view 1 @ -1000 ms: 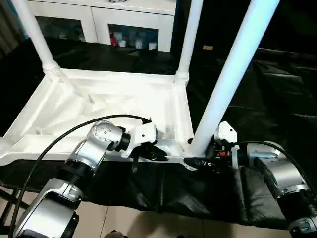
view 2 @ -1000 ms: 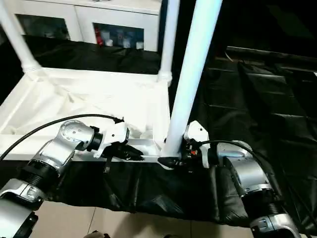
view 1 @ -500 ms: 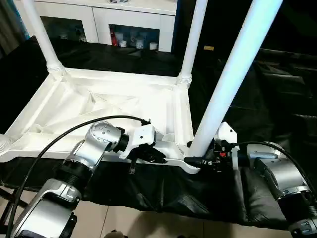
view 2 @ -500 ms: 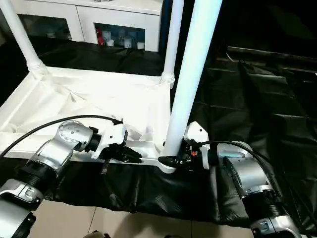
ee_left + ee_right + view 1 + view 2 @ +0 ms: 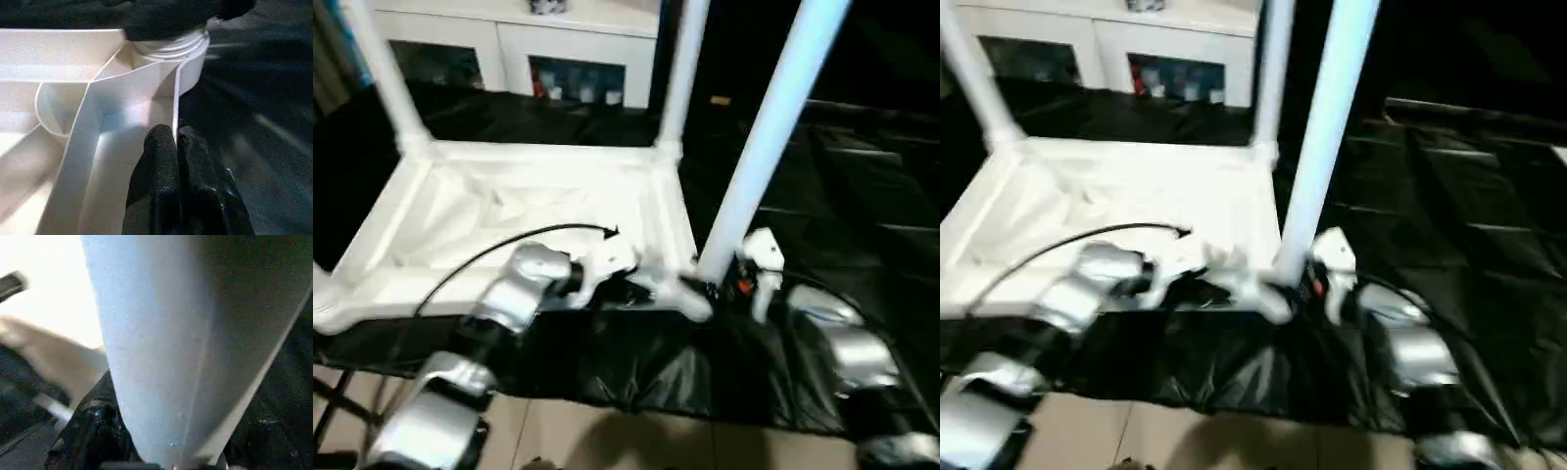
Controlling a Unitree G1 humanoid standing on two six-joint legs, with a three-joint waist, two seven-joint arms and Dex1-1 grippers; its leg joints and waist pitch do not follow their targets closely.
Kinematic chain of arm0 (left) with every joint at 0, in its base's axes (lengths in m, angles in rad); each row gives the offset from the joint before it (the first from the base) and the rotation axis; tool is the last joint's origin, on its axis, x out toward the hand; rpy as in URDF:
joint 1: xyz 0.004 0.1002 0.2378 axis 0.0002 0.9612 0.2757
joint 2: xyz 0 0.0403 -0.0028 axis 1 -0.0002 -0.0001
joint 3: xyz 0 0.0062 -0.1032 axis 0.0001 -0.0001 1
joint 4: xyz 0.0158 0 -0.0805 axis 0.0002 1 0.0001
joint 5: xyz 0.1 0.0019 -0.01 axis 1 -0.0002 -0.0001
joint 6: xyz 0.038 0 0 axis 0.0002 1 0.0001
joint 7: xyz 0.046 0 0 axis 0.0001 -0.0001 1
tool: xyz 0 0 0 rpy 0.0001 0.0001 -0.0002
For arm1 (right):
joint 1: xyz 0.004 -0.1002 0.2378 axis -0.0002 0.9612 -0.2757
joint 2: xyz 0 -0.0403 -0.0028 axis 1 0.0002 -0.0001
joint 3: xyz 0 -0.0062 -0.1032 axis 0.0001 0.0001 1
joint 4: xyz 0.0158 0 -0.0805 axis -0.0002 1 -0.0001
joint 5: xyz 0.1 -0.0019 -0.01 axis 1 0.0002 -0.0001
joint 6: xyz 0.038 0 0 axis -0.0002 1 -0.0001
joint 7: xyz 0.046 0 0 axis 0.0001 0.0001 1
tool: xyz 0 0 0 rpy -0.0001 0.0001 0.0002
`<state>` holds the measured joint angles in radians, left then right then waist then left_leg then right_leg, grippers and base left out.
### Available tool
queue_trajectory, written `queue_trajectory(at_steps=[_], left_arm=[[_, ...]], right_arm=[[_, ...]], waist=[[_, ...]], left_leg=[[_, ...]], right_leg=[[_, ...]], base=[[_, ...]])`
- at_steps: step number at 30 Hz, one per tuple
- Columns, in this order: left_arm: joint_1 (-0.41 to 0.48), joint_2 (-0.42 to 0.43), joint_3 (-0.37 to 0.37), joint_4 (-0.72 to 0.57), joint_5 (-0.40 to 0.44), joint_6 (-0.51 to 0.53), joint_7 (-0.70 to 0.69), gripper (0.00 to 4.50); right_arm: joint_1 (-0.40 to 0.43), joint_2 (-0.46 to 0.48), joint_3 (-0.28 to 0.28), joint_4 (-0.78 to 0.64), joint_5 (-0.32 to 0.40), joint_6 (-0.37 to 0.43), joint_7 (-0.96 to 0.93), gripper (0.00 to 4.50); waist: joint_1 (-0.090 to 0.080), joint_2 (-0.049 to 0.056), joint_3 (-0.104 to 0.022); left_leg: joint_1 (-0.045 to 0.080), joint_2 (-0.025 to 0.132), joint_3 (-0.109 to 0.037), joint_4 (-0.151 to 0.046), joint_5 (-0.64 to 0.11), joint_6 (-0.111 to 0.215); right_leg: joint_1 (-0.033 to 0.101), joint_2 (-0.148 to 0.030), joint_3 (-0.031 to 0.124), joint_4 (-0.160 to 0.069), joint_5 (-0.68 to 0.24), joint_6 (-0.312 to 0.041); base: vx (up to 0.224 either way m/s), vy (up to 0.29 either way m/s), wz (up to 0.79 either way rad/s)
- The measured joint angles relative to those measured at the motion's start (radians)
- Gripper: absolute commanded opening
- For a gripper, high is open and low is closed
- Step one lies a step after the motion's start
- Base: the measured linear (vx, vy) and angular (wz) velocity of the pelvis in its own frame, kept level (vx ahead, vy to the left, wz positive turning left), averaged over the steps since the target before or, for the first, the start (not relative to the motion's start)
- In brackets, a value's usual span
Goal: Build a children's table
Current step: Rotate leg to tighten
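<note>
Pinching the near rim of the upturned table top, the left gripper steadies it. Beside it, at the near corner socket, the right gripper clasps the leg; it should stay upright while seating. Two legs stand at the far corners.

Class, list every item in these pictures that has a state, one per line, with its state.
Table top: upside down on the black sheet.
Far legs: upright in corner sockets.
Near leg: upright at near corner, right gripper around its base.
Left gripper: shut on the top's rim.
</note>
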<state>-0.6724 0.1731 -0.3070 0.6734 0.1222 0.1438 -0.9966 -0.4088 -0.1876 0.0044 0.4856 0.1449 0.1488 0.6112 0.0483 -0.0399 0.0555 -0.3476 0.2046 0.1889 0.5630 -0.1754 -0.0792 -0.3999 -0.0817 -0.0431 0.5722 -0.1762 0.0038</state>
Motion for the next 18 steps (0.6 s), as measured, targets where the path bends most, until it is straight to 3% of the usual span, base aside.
queue_trajectory(at_steps=[2,6,8,13,18], left_arm=[[-0.006,-0.020,0.005,0.008,0.011,0.013,0.045,0.00],[-0.018,-0.032,0.006,0.023,0.033,0.018,0.100,0.00],[-0.026,-0.033,0.006,0.031,0.040,0.018,0.110,0.00],[-0.025,-0.034,0.006,0.031,0.043,0.009,0.113,0.00],[-0.011,-0.025,0.005,0.021,0.038,-0.031,0.083,0.00]], right_arm=[[-0.036,0.042,-0.014,0.042,-0.023,-0.004,-0.103,2.01],[-0.087,0.106,-0.027,0.108,-0.055,-0.019,-0.245,2.00],[-0.099,0.122,-0.027,0.125,-0.071,-0.032,-0.284,2.55],[-0.098,0.133,-0.035,0.136,-0.073,-0.056,-0.284,2.97],[-0.064,0.095,-0.031,0.092,-0.056,-0.067,-0.168,3.45]], waist=[[-0.015,0.000,0.000],[-0.022,0.001,0.000],[-0.023,0.001,0.000],[-0.020,0.002,0.001],[-0.017,0.002,0.001]], left_leg=[[-0.001,-0.001,-0.007,-0.001,0.000,0.000],[-0.002,-0.003,-0.019,-0.002,0.000,0.000],[-0.001,-0.003,-0.019,-0.002,0.000,0.000],[-0.002,-0.003,-0.018,-0.005,0.000,0.000],[-0.003,-0.003,-0.017,-0.005,0.000,0.000]], right_leg=[[0.000,0.000,-0.004,-0.006,0.000,0.000],[0.002,-0.001,-0.017,-0.015,0.000,0.000],[0.001,-0.005,-0.024,-0.016,0.000,0.000],[0.000,-0.007,-0.026,-0.016,0.000,0.000],[-0.002,-0.007,-0.024,-0.015,0.002,-0.004]], base=[[0.000,0.000,0.00],[0.000,0.000,0.00],[0.000,0.000,0.00],[0.000,0.000,0.00],[0.000,0.000,0.00]])
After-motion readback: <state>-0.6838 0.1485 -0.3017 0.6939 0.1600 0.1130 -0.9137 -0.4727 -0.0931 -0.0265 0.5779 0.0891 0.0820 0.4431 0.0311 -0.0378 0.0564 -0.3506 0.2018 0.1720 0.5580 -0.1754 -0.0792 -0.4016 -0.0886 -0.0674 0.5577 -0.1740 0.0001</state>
